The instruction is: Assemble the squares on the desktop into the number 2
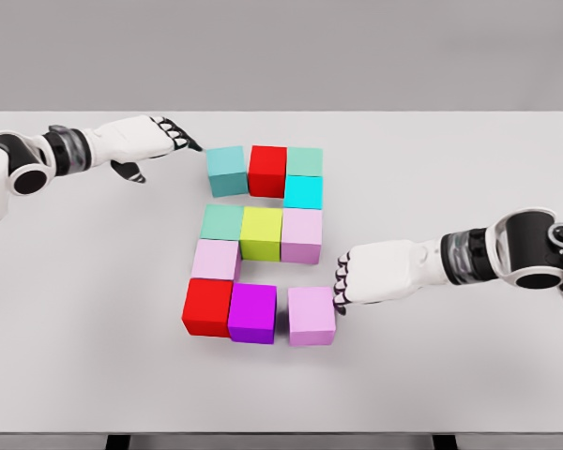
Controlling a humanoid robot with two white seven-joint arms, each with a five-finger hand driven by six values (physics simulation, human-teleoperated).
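Eleven blocks sit on the white table point(469, 169), laid out roughly as a figure 2. The top row has three: a teal block point(227, 171), a red block point(267, 170) and a pale green block point(305, 161). Below the green one, touching it, is one cyan block point(303, 192). The middle row has three more: a mint block point(221, 223), a yellow-green block point(261, 233) and a light purple block point(302, 234). Under the mint one lies a single pink block point(215, 260). The bottom row again counts three: a second red block point(206, 307), a bright violet block point(252, 312), and a lilac block point(311, 316) set just beside the violet one with a thin gap between them.

By colour, that makes two red, three pale pink-purple, and one each of teal, pale green, cyan, mint, yellow-green and violet.

Two hands are in sight. The left hand point(143, 139) hovers near the teal block, its dark-tipped fingers stretched out together toward it, thumb hanging below, holding nothing. The right hand point(380, 272) has its fingers curled, the fingertips point(340, 284) right against the lilac block's right side, pressing rather than gripping.
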